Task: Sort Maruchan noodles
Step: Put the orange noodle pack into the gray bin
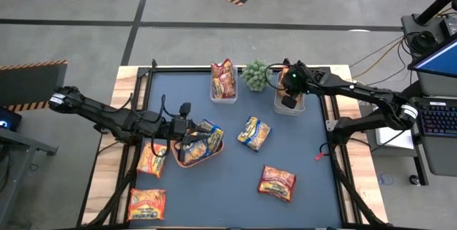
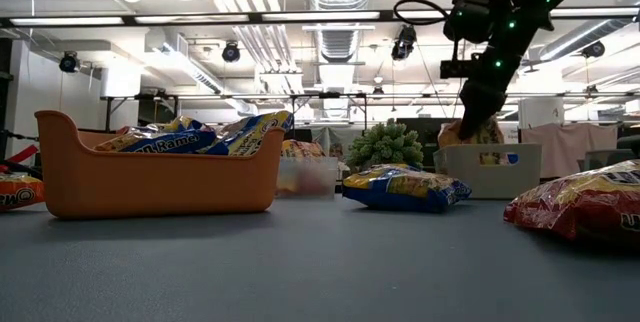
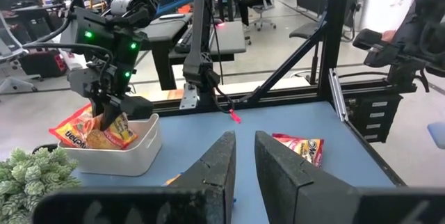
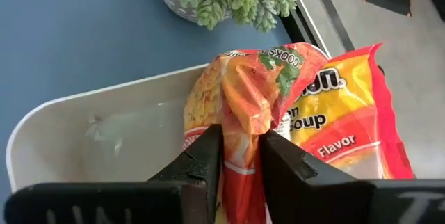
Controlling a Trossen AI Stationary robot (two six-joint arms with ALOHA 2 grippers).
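Note:
My right gripper (image 1: 288, 101) (image 2: 470, 122) reaches down into the clear tub (image 1: 300, 108) at the table's far right and is shut on an orange Maruchan packet (image 4: 236, 92). A second orange packet (image 4: 348, 120) stands beside it in that tub. My left gripper (image 1: 187, 137) (image 3: 245, 151) hovers over the orange tray (image 1: 178, 161), open by a narrow gap and holding nothing. Yellow-and-blue packets (image 1: 207, 138) are piled in the tray. Another clear tub (image 1: 223, 86) holds red-orange packets. My right gripper pinches the orange packet's crumpled upper part (image 4: 243, 123) between its two fingers. The fingers come from above, pointing down into the tub. The packet stands upright, and its lower end is hidden behind the fingers.
A small potted plant (image 1: 255, 75) stands between the two tubs. Loose packets lie flat on the table: a yellow-and-blue one (image 1: 254, 133) mid-table, a red one (image 1: 277, 182) near right, and two orange ones (image 1: 152, 158) (image 1: 146, 205) near left.

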